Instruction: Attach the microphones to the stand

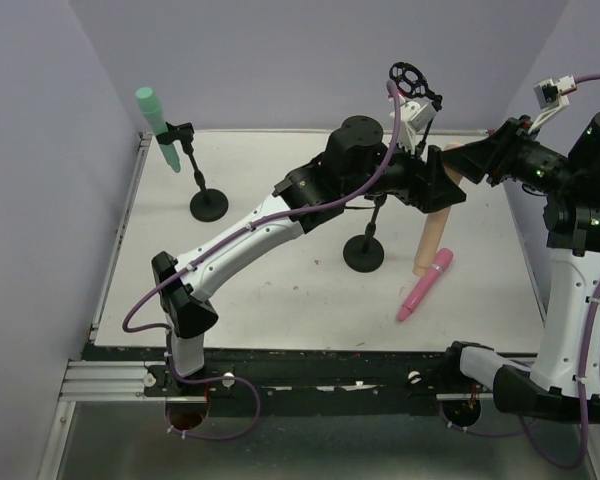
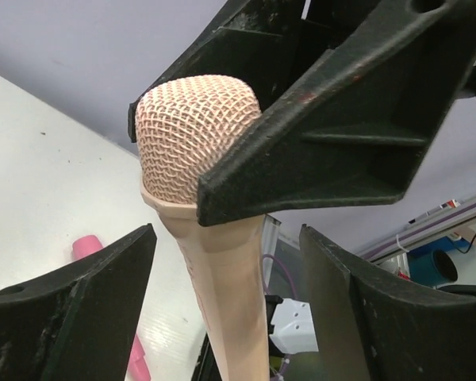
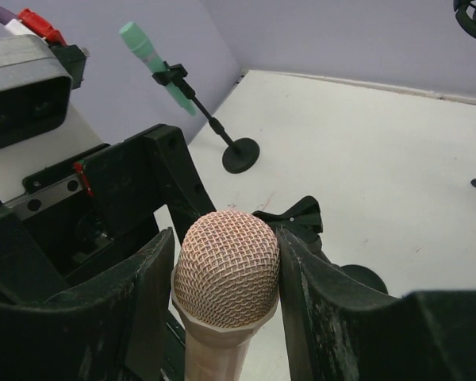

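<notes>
The right gripper (image 3: pixel 227 274) is clamped on the mesh head of the peach microphone (image 2: pixel 198 135), with one finger (image 3: pixel 321 317) pressed against each side of the head. We find no gap at either contact.

The left gripper (image 2: pixel 226 238) is released. Its fingers (image 2: pixel 79 317) stand on either side of the handle just below the head, and clear space shows on both sides. We record it as straddling the handle, not gripping it.

The long axis of the peach microphone runs from the head, over the right half of the worktop (image 1: pixel 280 290), down and toward the near edge, and it is tilted rather than upright. We cannot tell whether its tail rests on the surface.

The empty stand (image 1: pixel 365 252) is in the middle of the worktop, just to the left of the handle and beneath the left wrist. What we take to be its clip (image 3: pixel 295 218) shows just beyond the head in the right wrist view. We judge that the handle must travel left to reach it, and the left gripper is on that side.

The pink microphone (image 1: pixel 425 285) lies flat near the peach tail, toward the near right corner. The mint microphone (image 1: pixel 155 118) is already clipped in the stand at the far left corner. A ring holder (image 1: pixel 410 78) at the far edge is empty.
</notes>
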